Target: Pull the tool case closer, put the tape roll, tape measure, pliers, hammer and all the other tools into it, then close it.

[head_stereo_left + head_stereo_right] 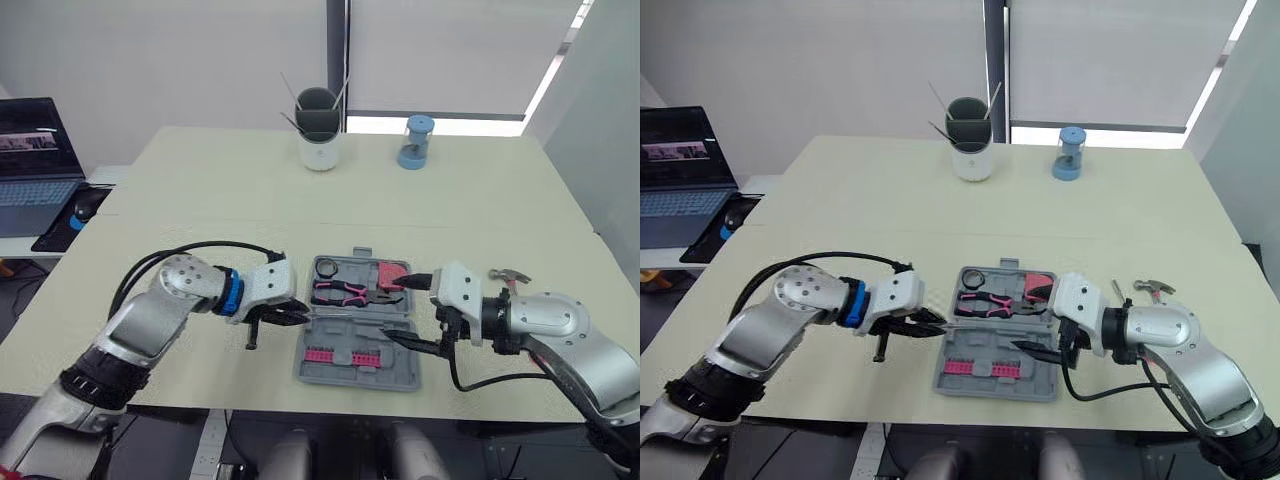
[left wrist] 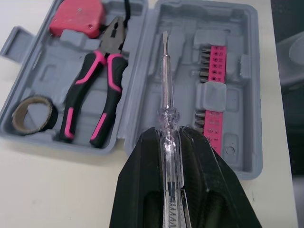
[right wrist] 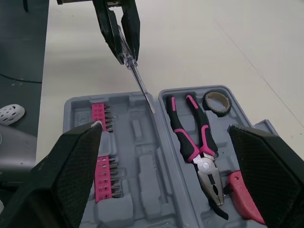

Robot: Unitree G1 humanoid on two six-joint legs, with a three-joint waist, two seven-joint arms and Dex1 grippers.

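Placement of a hand tool, seen from the head and wrist cameras. The left gripper (image 1: 290, 316) was clamped on the clear handle of a flat-bladed screwdriver (image 2: 165, 80), and its two fingers were closed tight against the handle's sides. The shaft projected straight out from the fingertips toward the robot's right, and the blade tip lay over the near half of the open tool case (image 1: 355, 380). The screwdriver's long axis ran roughly parallel to the pink bit strip (image 2: 213, 85) and lay just beside it, on the hinge side, above a long moulded recess of similar direction. Whether the tip touched the plastic could not be told. The case stood close in front of the robot, between the two arms. Its far half already held the tape roll (image 2: 32, 112), the pliers (image 2: 102, 90) and the red tape measure (image 2: 78, 18). The right gripper (image 1: 412, 312) hung at the right end of the case with its fingers spread wide and nothing between them. The hammer (image 1: 508, 275) lay on the table (image 1: 200, 180) outside the case, beyond the right forearm, so the right arm was the nearer to it. In judgement, the coming move was the left arm's: lower the shaft along its present axis into the recess, then release.
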